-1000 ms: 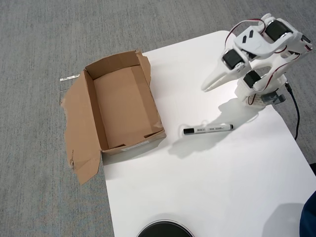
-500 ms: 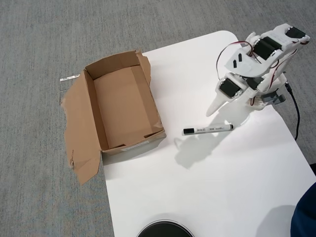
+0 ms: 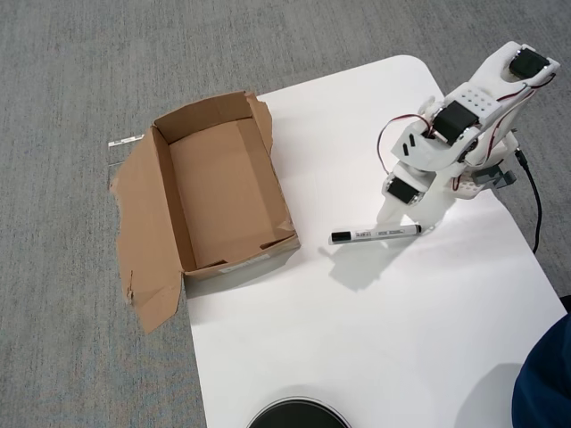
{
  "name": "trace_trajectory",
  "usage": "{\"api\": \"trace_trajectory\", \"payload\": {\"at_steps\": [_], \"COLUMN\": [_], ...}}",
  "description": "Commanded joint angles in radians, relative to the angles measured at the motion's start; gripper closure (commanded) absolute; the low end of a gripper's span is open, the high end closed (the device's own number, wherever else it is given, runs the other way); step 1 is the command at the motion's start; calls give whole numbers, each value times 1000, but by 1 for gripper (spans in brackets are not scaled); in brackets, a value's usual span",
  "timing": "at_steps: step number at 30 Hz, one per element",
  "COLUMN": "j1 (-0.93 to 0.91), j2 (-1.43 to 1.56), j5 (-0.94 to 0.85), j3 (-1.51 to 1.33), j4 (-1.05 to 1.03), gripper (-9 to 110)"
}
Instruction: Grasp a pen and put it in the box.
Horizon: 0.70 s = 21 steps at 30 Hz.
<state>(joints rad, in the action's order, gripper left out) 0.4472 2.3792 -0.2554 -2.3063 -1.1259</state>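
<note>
Overhead view. Pen lies flat on the white table, roughly level across the frame, black cap at its left end, small dark print along the barrel. It sits to the right of the box, apart from it, with bare table between.

Box rests at the table's left edge, open side up, interior bare cardboard. One long ragged flap is splayed outward to the left, over the grey carpet.

White arm reaches from its base at the table's upper right down toward the pen. Gripper points downward, its tip over the right half of the pen; whether it is clear of the barrel or touching it, cannot tell from this angle. Whether the fingers are apart or together cannot be told either: they overlap from above.

A dark round object shows at the bottom edge. Something blue enters at the lower right corner.
</note>
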Motion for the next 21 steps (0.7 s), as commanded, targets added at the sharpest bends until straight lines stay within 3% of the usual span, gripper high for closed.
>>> {"api": "trace_trajectory", "payload": {"at_steps": [1, 13, 21], "j1": [-4, -4, -19], "j2": [2, 0, -130], "j5": [-5, -7, -7], "j3": [-74, -131, -156], "j4": [11, 18, 147], "gripper": [95, 95, 95]}}
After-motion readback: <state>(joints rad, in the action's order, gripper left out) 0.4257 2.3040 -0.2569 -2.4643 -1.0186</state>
